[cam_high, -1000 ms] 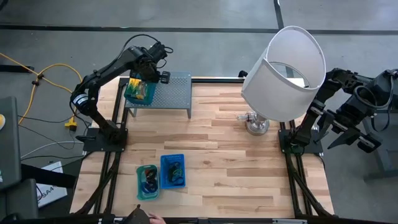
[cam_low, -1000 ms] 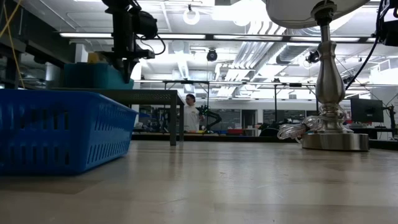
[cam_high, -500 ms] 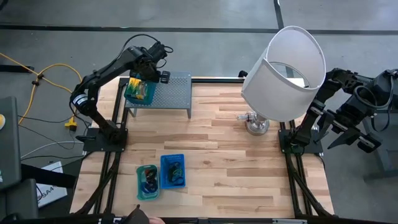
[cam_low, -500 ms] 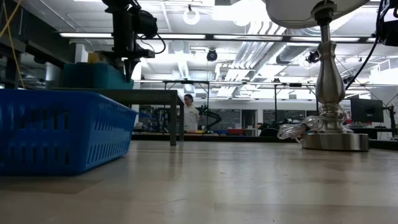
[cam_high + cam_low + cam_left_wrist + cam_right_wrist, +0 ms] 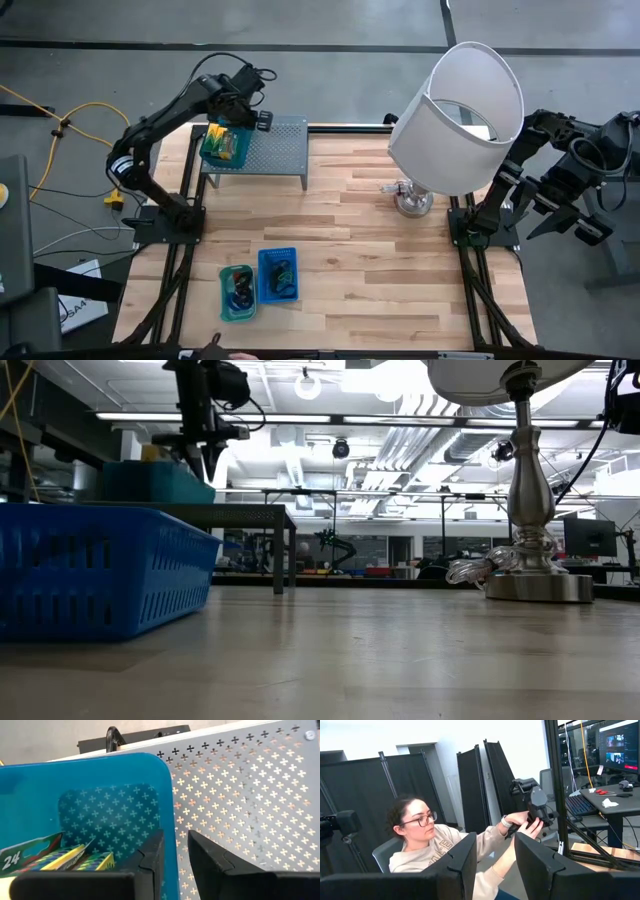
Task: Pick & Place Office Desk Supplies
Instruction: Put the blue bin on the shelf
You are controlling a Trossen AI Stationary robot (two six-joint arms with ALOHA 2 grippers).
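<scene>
A teal tray [image 5: 224,147] with yellow-green packets [image 5: 60,857] stands on the left end of the grey perforated rack [image 5: 275,145] at the table's far left. My left gripper [image 5: 175,832] hangs just above the tray's right wall, pointing steeply down. It is open, with one finger inside the tray and one outside over the rack [image 5: 240,795]; neither touches the wall. The low view shows the same gripper [image 5: 203,460] above the tray [image 5: 155,482]. My right gripper [image 5: 495,845] is open and holds nothing. It is held up off the table's right edge, pointing level into the room.
A blue tray [image 5: 278,275] and a second teal tray [image 5: 237,292], both holding small items, sit near the front left. A lamp with a big white shade [image 5: 460,115] stands on its metal base [image 5: 535,575] at the right. A person [image 5: 430,845] sits at the front of the table.
My left gripper has risen a little above the teal tray on the rack. The tray has stayed where it was.
</scene>
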